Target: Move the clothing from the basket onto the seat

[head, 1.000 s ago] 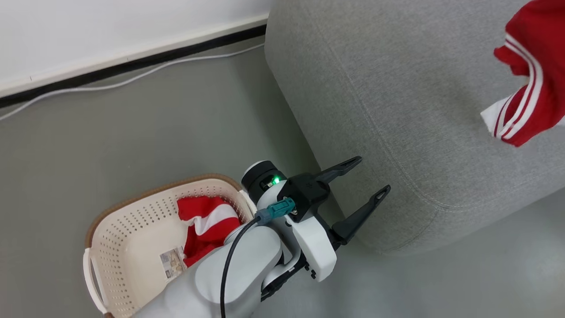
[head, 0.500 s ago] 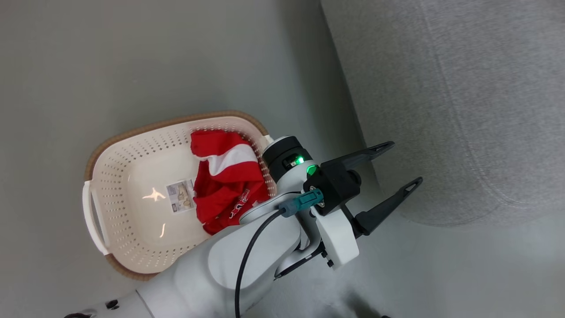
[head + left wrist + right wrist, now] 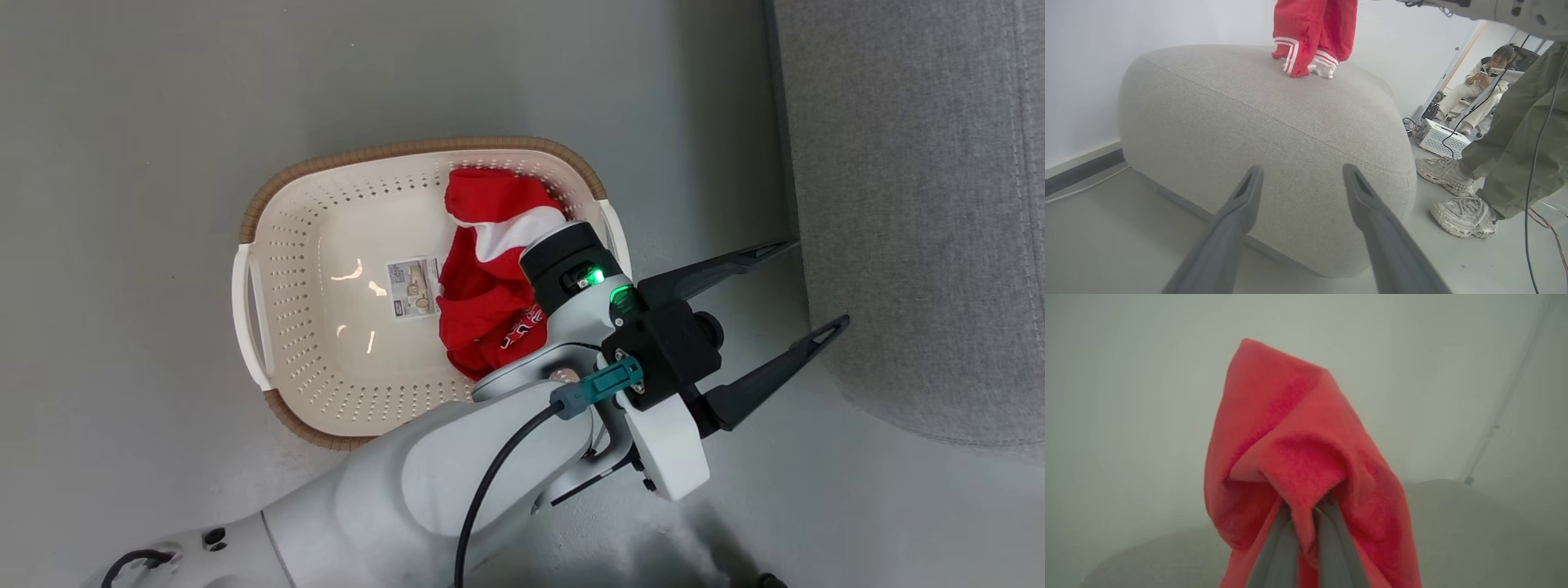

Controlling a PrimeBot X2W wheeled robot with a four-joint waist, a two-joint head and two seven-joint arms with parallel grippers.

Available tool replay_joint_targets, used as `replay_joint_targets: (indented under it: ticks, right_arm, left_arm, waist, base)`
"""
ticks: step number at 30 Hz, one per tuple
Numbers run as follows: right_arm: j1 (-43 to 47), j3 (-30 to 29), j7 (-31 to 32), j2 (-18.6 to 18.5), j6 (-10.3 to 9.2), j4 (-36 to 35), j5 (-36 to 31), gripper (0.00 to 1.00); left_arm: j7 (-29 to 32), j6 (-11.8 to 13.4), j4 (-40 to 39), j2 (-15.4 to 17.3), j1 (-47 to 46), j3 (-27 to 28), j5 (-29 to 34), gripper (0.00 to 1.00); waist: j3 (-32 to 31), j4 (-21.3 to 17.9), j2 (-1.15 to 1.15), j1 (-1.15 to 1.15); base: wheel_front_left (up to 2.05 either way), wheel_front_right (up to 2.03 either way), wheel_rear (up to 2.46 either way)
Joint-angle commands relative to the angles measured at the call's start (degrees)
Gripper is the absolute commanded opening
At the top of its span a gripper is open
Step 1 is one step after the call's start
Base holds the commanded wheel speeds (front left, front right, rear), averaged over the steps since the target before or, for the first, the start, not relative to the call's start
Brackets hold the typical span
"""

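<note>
The cream perforated basket (image 3: 326, 245) stands on the grey floor, with red and white clothing (image 3: 486, 278) bunched at its right end. My left gripper (image 3: 816, 283) hovers just right of the basket, open and empty, its fingers pointing at the grey seat (image 3: 914, 204). In the left wrist view this gripper (image 3: 1302, 168) faces the seat's (image 3: 1274, 118) side. A second red piece of clothing (image 3: 1312, 36) with white stripes hangs over the seat's top, its lower ends touching the cushion. My right gripper (image 3: 1304, 522) is shut on that clothing (image 3: 1290, 428), which drapes over its fingers.
A person's legs in olive trousers and white trainers (image 3: 1461, 212) stand on the floor right beside the seat. Behind them a white box (image 3: 1443, 141) with cables sits on the floor, and another person (image 3: 1486, 81) sits further back. A wall runs behind the seat.
The head camera has swung: the basket now sits mid-picture, the seat at the right edge, and the hanging red garment has left that view. The left gripper stays open.
</note>
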Motion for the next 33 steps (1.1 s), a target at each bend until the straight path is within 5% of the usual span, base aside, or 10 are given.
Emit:
replay_joint_targets:
  ticks: [1, 12, 14, 15, 33]
  right_arm:
    - [3.4, 1.3, -0.3, -2.3, 0.14, 0.7, 2.1, 0.0]
    - [11.2, 16.9, -0.3, -1.0, 0.14, 9.9, 18.7, 0.0]
    - [12.8, 19.2, -0.3, -1.1, 0.14, 9.5, 21.1, 0.43]
    - [13.5, 20.0, -0.3, -1.2, 0.14, 9.2, 22.1, 1.0]
    - [24.9, 29.0, -0.3, 1.1, 0.14, -0.9, 22.9, 1.0]
  left_arm:
    - [-0.3, 0.3, -1.9, -0.5, -1.2, 0.7, 0.6, 1.0]
    - [-0.3, 1.7, -2.5, -0.5, -2.2, 0.6, 1.8, 1.0]
    - [-0.3, 1.9, -2.5, -0.5, -2.1, 0.8, 2.1, 1.0]
    - [-0.3, 1.9, -2.4, -0.5, -2.0, 0.8, 2.3, 1.0]
    - [-0.3, 1.7, -1.1, -0.5, 5.5, 7.1, 3.8, 1.0]
  waist:
    - [0.2, 0.3, 0.0, 0.0]
    - [-0.4, 0.4, 0.0, 0.0]
    - [-1.1, 0.4, 0.0, 0.0]
    - [-1.5, 0.4, 0.0, 0.0]
    - [-14.1, 1.4, 0.0, 0.0]
  base:
    - [0.0, 0.0, 0.0]
    - [0.0, 0.0, 0.0]
    - [0.0, 0.0, 0.0]
    - [0.0, 0.0, 0.0]
    - [0.0, 0.0, 0.0]
